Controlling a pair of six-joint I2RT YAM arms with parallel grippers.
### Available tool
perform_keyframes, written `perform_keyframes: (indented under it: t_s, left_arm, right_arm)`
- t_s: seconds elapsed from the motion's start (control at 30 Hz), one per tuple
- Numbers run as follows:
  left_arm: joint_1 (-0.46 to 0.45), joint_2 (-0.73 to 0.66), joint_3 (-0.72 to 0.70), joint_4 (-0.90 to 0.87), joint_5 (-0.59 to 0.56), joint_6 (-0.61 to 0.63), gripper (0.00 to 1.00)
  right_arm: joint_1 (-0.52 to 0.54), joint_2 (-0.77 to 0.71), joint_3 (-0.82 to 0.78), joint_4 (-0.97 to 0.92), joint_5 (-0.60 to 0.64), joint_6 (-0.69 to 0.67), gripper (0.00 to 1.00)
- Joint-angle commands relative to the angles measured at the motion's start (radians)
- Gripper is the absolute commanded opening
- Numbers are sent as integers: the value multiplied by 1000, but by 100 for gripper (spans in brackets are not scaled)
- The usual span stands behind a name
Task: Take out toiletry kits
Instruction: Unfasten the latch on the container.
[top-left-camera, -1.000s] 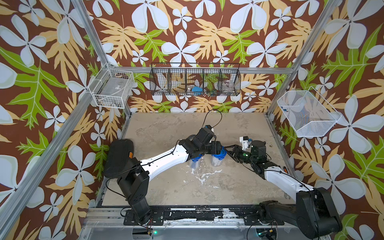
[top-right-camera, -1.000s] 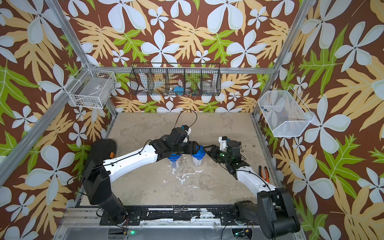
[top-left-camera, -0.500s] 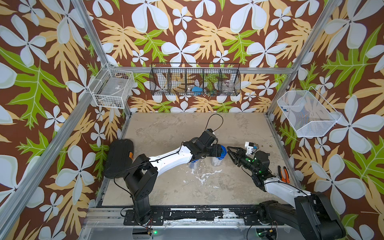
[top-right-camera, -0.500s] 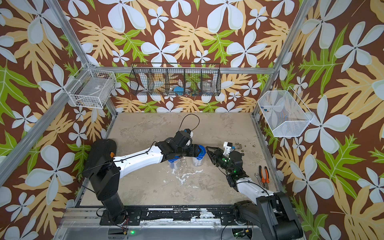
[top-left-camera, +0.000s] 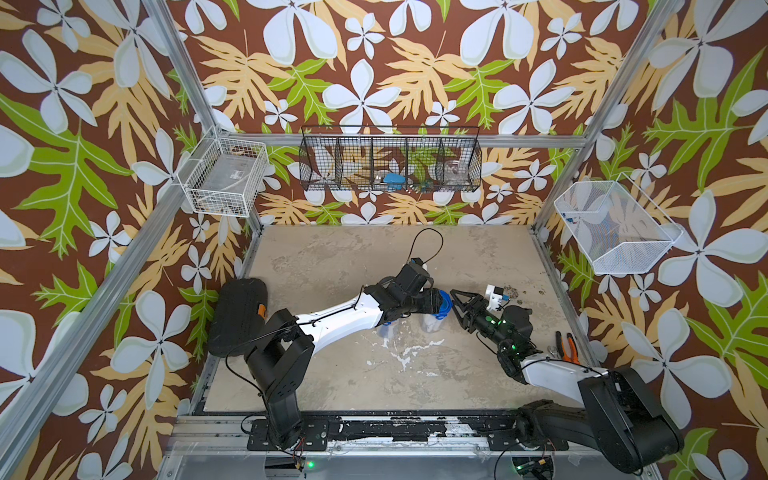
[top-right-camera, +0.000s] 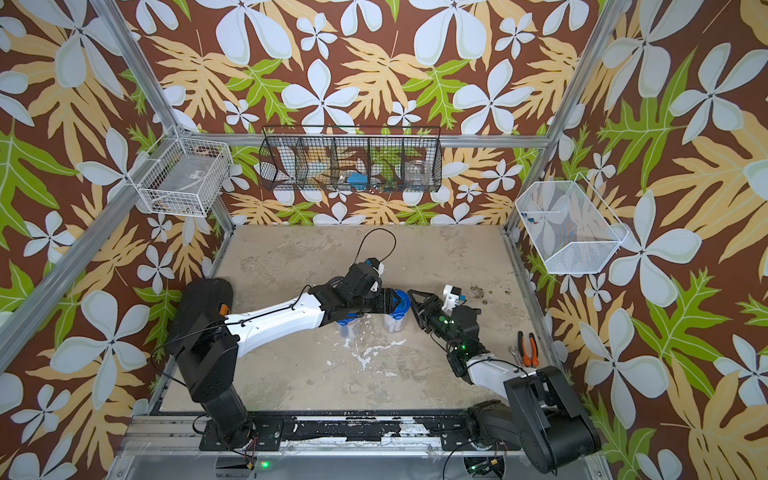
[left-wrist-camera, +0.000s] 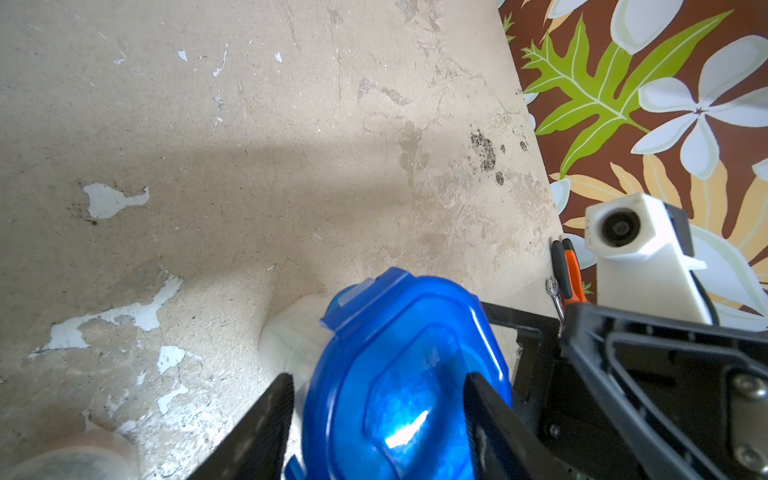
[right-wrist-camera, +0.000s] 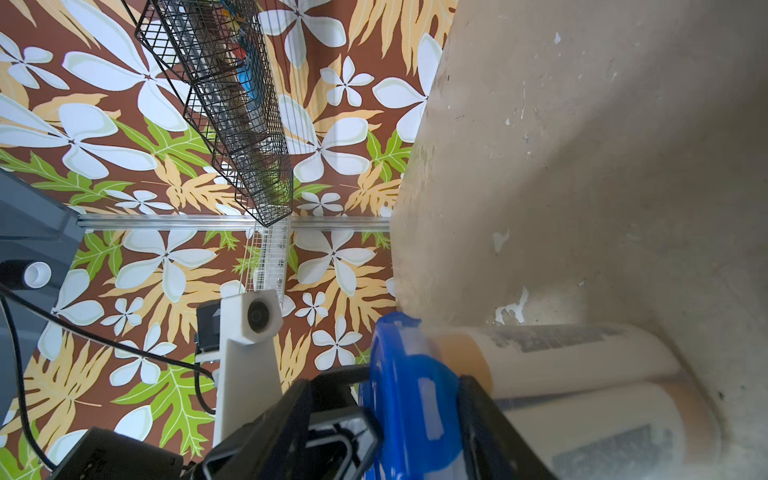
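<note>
Jar (right-wrist-camera: 681, 380) w/ blue lid (right-wrist-camera: 409, 395) holds 2 white bottles (right-wrist-camera: 561, 357)

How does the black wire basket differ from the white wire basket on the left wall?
The black wire basket is long and split into compartments; the white wire basket is one short box. The black holds a blue item; the white, a clear flat piece. Both hang above the table.

- Second jar (top-left-camera: 389, 330) sits mostly hidden beneath the left arm (top-left-camera: 332, 320) in both top views.
- Black wire basket (top-left-camera: 390, 160): contents too small to identify.
- White bottles (right-wrist-camera: 561, 361) blur in the right wrist view; labels unreadable.
- Blue lid (left-wrist-camera: 399, 395) runs off the left wrist view's edge.
</note>
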Motion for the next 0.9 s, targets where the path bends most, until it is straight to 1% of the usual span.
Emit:
perform_keyframes:
  t_s: [0.0, 0.1, 0.13, 0.23, 0.27, 0.33, 0.4, 0.53, 0.67, 0.8, 0.87]
  left_arm:
    - [1, 6, -14, -85, -9, 4, 64]
    - [1, 4, -20, -84, -11, 4, 62]
    - [1, 4, -22, -86, -10, 4, 62]
    - [1, 4, -28, -87, -11, 3, 59]
    - [1, 4, -31, -86, -11, 3, 59]
    - [1, 6, -37, -86, -10, 0, 58]
    - [1, 8, -41, -86, -10, -1, 56]
    - [0, 5, -54, -90, -13, 1, 54]
    - [-2, 1, -68, -94, -20, 9, 52]
    - [-13, 4, -73, -102, -26, 17, 51]
    - [-14, 3, -77, -106, -28, 18, 51]
  right_arm:
    - [4, 31, -1, 24, -31, 9, 58]
    - [5, 59, 6, 55, -44, 23, 51]
    - [5, 64, 8, 58, -47, 25, 50]
    - [6, 67, 7, 63, -45, 26, 52]
    - [9, 64, 8, 67, -47, 25, 51]
    - [10, 52, 23, 44, -52, 10, 39]
    - [10, 37, 36, 18, -48, -5, 31]
    - [11, 18, 64, -45, -39, -43, 22]
    - [10, 19, 77, -63, -37, -63, 14]
    - [9, 20, 73, -56, -40, -75, 12]
    - [7, 4, 86, -85, -41, -103, 15]
